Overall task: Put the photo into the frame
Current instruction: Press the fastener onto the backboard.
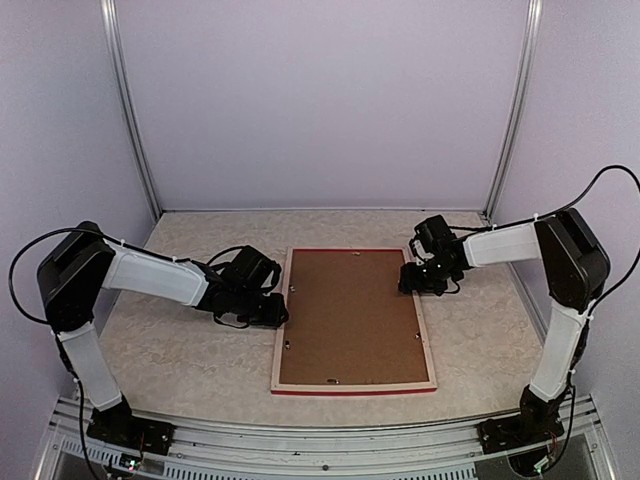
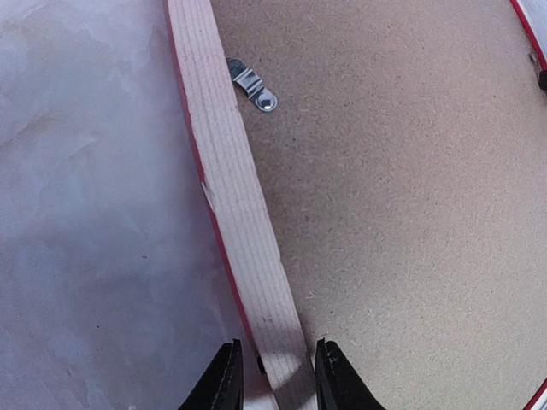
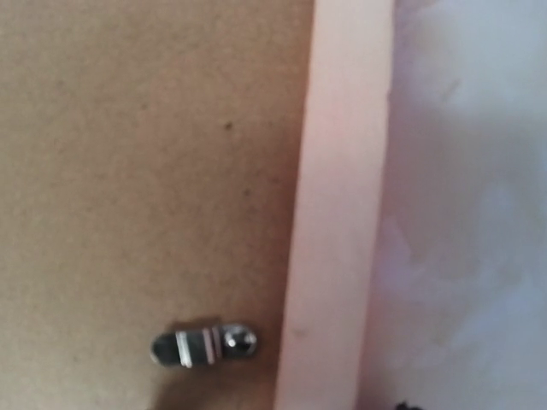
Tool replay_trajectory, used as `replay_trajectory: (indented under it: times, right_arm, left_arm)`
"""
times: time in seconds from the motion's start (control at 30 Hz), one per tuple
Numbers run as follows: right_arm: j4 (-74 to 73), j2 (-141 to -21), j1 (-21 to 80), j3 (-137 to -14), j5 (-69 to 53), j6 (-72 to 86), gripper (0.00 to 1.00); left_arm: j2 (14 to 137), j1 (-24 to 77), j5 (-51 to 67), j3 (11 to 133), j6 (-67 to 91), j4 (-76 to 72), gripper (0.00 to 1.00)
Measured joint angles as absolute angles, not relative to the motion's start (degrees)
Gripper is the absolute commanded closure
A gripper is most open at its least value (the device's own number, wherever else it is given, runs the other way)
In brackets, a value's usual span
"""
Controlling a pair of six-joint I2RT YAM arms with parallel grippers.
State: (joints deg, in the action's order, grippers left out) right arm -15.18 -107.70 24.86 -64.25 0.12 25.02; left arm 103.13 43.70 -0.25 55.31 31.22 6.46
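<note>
The frame (image 1: 355,388) lies face down in the middle of the table, pale wood back up and red edges showing. The brown backing board (image 1: 350,315) fills it. The photo is out of view. My left gripper (image 1: 276,312) is at the frame's left rail. In the left wrist view its fingers (image 2: 224,380) stand either side of that rail (image 2: 235,196), with a small gap on the left, and it is partly closed. My right gripper (image 1: 416,280) is over the right rail (image 3: 338,213). Its fingertips do not show in the right wrist view.
Small metal turn clips hold the backing board: two by the left rail (image 2: 253,85), others by the right, top and bottom rails. The marbled tabletop (image 1: 170,350) extends on both sides of the frame. Grey walls and metal posts enclose the back and sides.
</note>
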Motion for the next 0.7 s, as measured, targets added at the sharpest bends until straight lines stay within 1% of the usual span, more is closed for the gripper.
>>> replay_trajectory:
  times: [0.33, 0.7]
  right_arm:
    - [-14.74, -109.93, 24.12, -66.78, -0.21, 24.69, 0.5]
    - [-12.23, -112.29, 22.81, -68.97, -0.43, 27.4, 0.64]
  left_arm:
    - [103.13, 43.68, -0.23, 55.31, 31.2, 6.46, 0.71]
    - [103.13, 43.68, -0.21, 55.31, 31.2, 6.48, 0.71]
